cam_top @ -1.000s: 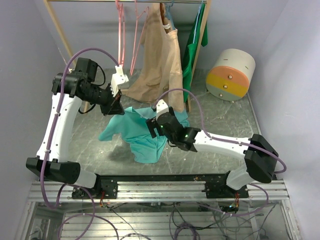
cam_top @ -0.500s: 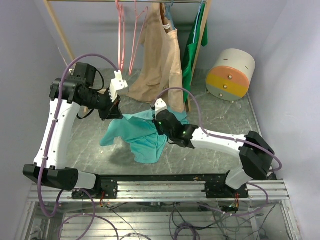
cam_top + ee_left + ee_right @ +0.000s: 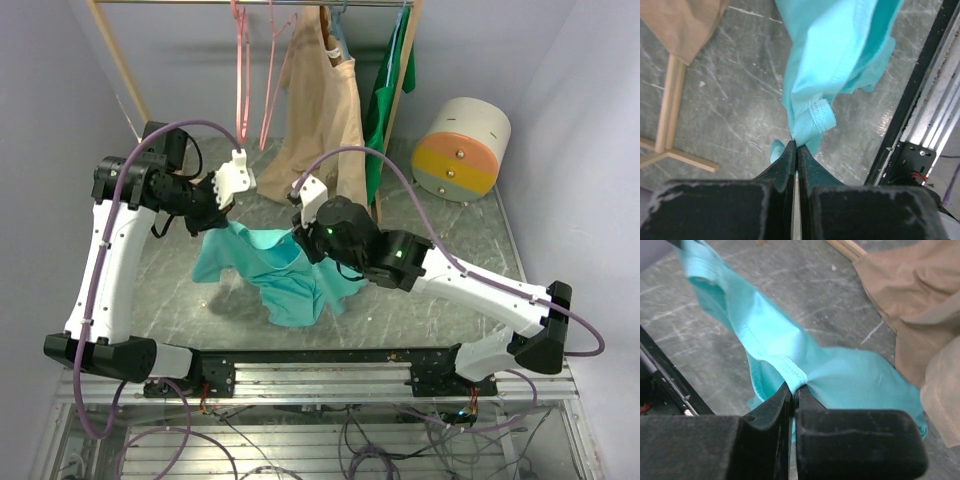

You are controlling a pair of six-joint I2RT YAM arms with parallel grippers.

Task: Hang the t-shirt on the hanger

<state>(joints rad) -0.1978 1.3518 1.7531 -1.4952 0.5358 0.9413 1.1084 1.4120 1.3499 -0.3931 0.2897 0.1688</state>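
Between the left gripper (image 3: 796, 146) and right gripper (image 3: 793, 389), both clamped on its edge, the shirt (image 3: 285, 275) is hanging, likely needing lifting toward the hanger (image 3: 243, 70).

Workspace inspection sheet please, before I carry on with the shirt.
Surface: grey marbled tabletop, no spills seen.
Job's things: teal cloth t-shirt hanging between both arms; thin pink hanger bare on the rail, a second one beside it.
Clutter: cream drum with orange and yellow bands at the far right.
Grippers: left gripper and right gripper, fingers shut on t-shirt edges.
Cables: purple cables loop over both arms; no snag seen.
Surroundings: wooden rack holding a beige garment and a dark green garment; pale walls.
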